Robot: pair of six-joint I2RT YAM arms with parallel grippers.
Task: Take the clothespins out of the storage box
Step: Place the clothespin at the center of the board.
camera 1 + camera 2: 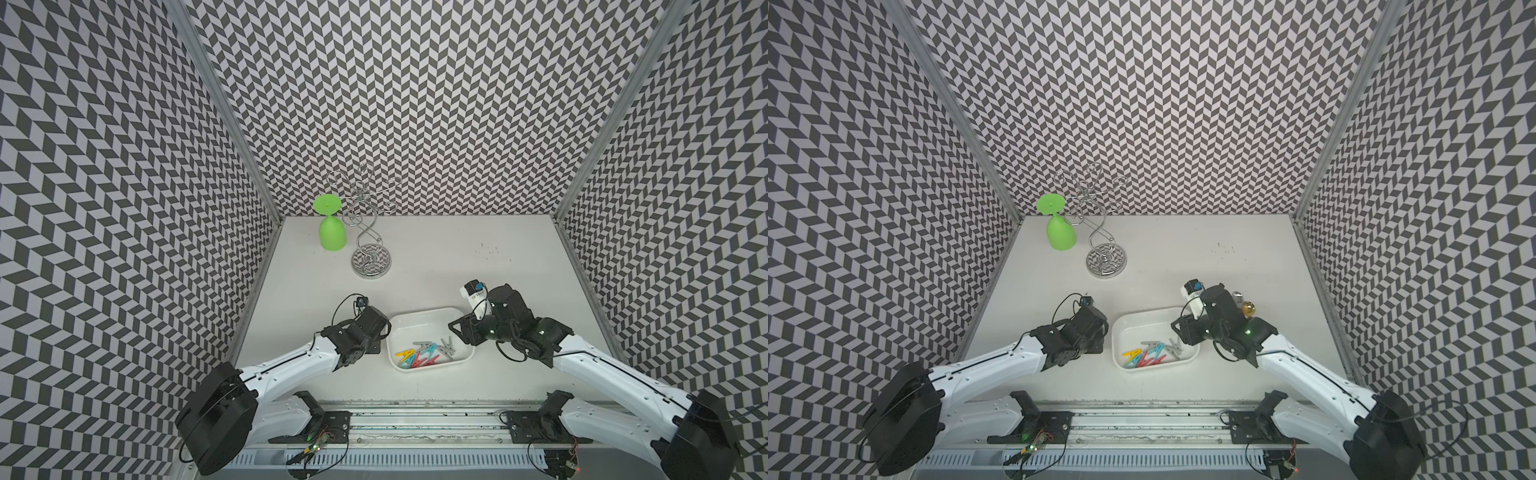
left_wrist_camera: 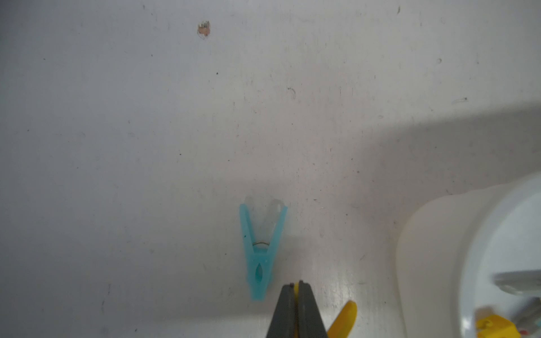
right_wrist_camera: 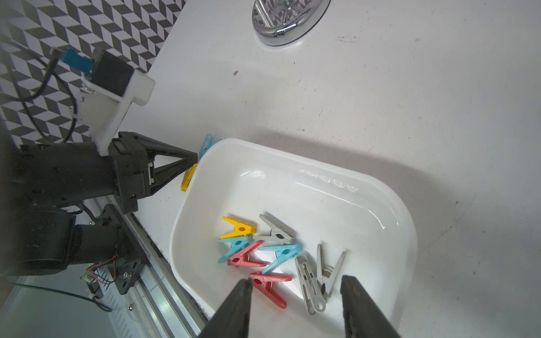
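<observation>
The white storage box [image 1: 419,328] [image 1: 1142,328] [image 3: 322,190] sits on the table between my arms. Several clothespins [image 1: 424,353] [image 1: 1150,353] [image 3: 263,248] in yellow, light blue, red and grey lie in its near half. My left gripper [image 2: 296,285] [image 3: 193,156] is just outside the box's left wall, low over the table, shut on a yellow clothespin [image 2: 347,316] [image 3: 187,178]. A light blue clothespin [image 2: 260,254] [image 3: 206,145] lies on the table beside it. My right gripper [image 3: 295,281] [image 1: 459,328] hangs open over the box's right side, above a red and two grey pegs, holding nothing.
A chrome wire stand [image 1: 372,262] with a green goblet [image 1: 332,235] hanging upside down on it stands at the back left. A small gold ball-like object [image 1: 1249,308] shows behind the right arm. Patterned walls close in three sides; a metal rail [image 1: 415,415] runs along the front.
</observation>
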